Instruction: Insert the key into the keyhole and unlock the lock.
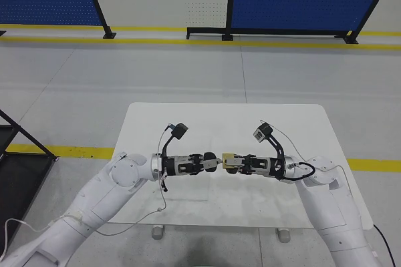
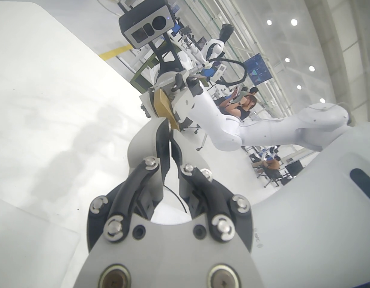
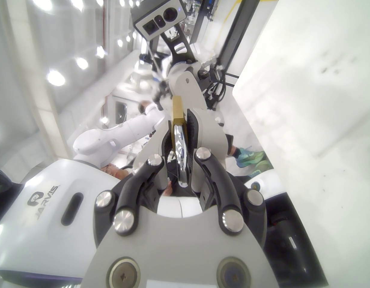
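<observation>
Your right pincer (image 3: pixel 179 124) is clamped on the brass padlock (image 3: pixel 177 109) and holds it above the middle of the tabletop (image 1: pixel 187 127). Your left pincer (image 2: pixel 170 133) is pressed together on the key (image 2: pixel 171 148), a thin strip between its fingers, just beside the padlock.

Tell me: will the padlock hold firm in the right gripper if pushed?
Likely rigid and heavy for its size: the padlock looks brass with a shiny shackle. The right gripper clamps the shackle end, leaving the body protruding, so a push might pivot it. Polished metal may slip.
</observation>
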Tool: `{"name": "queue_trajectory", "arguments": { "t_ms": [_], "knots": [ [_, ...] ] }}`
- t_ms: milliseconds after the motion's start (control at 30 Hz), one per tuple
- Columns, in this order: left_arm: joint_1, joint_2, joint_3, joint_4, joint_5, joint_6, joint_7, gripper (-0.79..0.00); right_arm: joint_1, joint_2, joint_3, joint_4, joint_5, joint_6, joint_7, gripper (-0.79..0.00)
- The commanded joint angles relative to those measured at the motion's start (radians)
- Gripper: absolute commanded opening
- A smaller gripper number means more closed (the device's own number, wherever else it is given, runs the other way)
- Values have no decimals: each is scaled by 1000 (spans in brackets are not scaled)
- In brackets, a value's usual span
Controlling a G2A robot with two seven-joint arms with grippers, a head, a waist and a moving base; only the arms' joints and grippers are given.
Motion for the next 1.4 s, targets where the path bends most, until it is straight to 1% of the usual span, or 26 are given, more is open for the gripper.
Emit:
{"name": "queue_trajectory", "arguments": {
  "t_ms": [0,367,800,1367],
  "knots": [
    [3,-1,-5,-3,22,-6,12,-785,0,0,0,0,0,0,0,-785],
    [26,-9,-32,-17,169,-73,104,-785,0,0,0,0,0,0,0,-785],
    [51,-19,-55,-42,344,-128,205,-785,0,0,0,0,0,0,0,-785],
    [76,-30,-81,-59,508,-170,310,-785,0,0,0,0,0,0,0,-785]
  ]
}}
